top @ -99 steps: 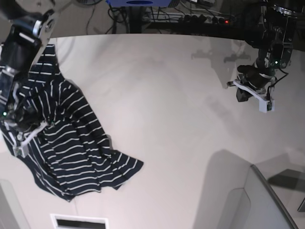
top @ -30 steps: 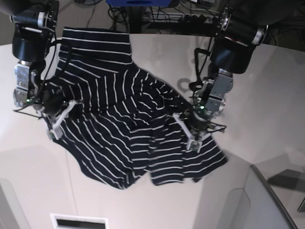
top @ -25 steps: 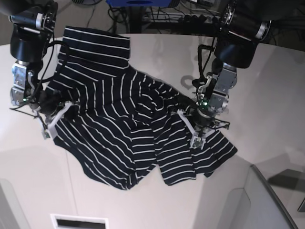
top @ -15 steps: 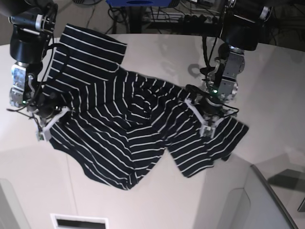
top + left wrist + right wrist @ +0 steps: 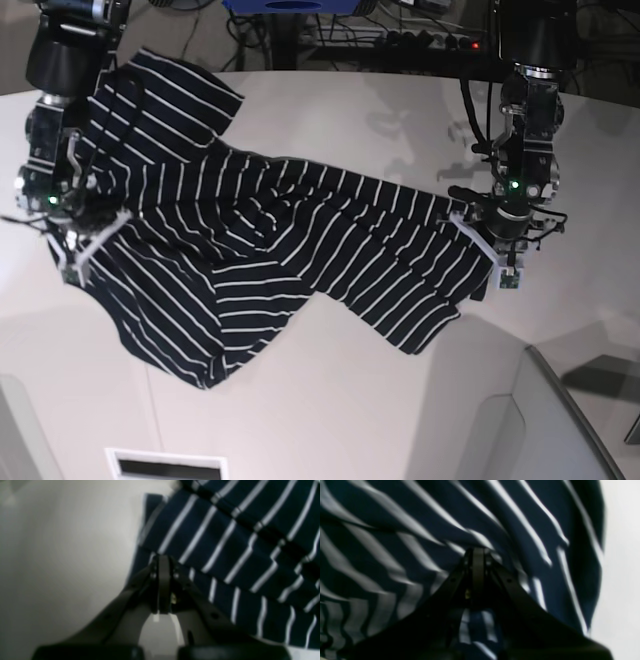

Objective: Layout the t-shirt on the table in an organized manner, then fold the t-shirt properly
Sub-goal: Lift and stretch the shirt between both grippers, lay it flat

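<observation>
In the base view the right gripper (image 5: 72, 248) is clamped on the t-shirt (image 5: 300, 250) at its left edge. The shirt stretches, wrinkled, across the white worktop (image 5: 330, 400) to the left gripper (image 5: 500, 262), pinching its right edge.

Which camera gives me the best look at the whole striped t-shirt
The base view: it shows the dark navy white-striped fabric t-shirt stretched between both arms above the white table. Each wrist view shows only a blurry patch of stripes around its shut pincer.
</observation>
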